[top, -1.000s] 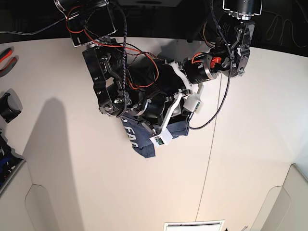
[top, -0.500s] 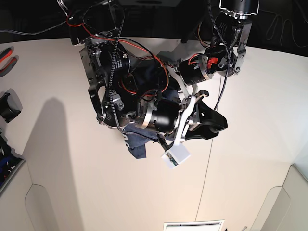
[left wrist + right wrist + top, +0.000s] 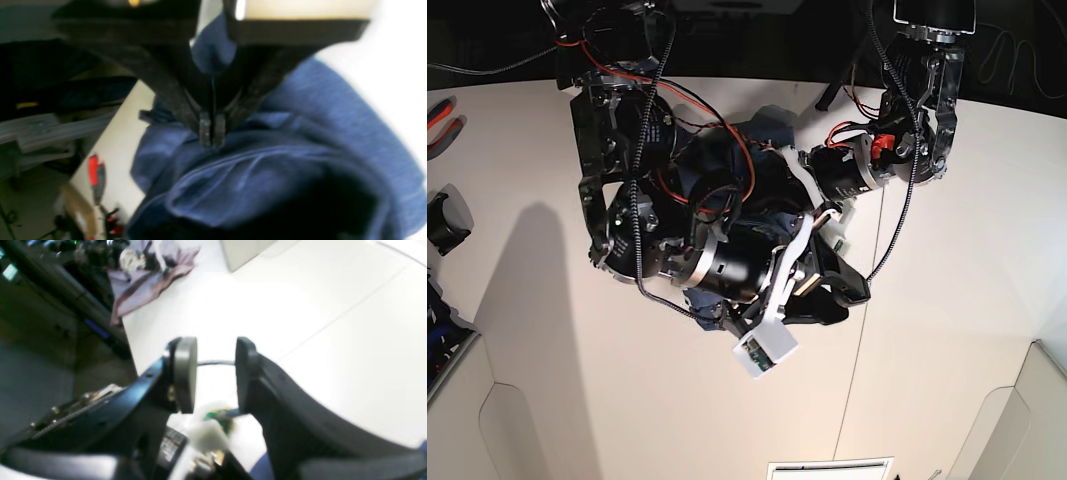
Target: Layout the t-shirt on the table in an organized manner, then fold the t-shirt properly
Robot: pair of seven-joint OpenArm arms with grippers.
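Fabric fills the left wrist view: the t-shirt (image 3: 267, 166) lies bunched in blue folds across the lower and right part of the frame, and the left gripper (image 3: 212, 133) at centre has its tips pressed together on a ridge of the cloth, so it looks to be pinching the shirt. At the lower left of that frame a red-handled tool (image 3: 95, 173) sits on the table (image 3: 120, 133). In the right wrist view the right gripper (image 3: 213, 373) stands at centre with a clear gap between its pads and nothing in it; bright white tabletop lies beyond, and a sliver of blue shows at the bottom edge. In the base view both arms crowd the upper middle of the frame and cover most of the shirt, which peeks out dark between them. The laying-out step seems barely begun: the shirt is a heap. Next, the free gripper likely needs its own hold on an edge so the cloth can be spread.
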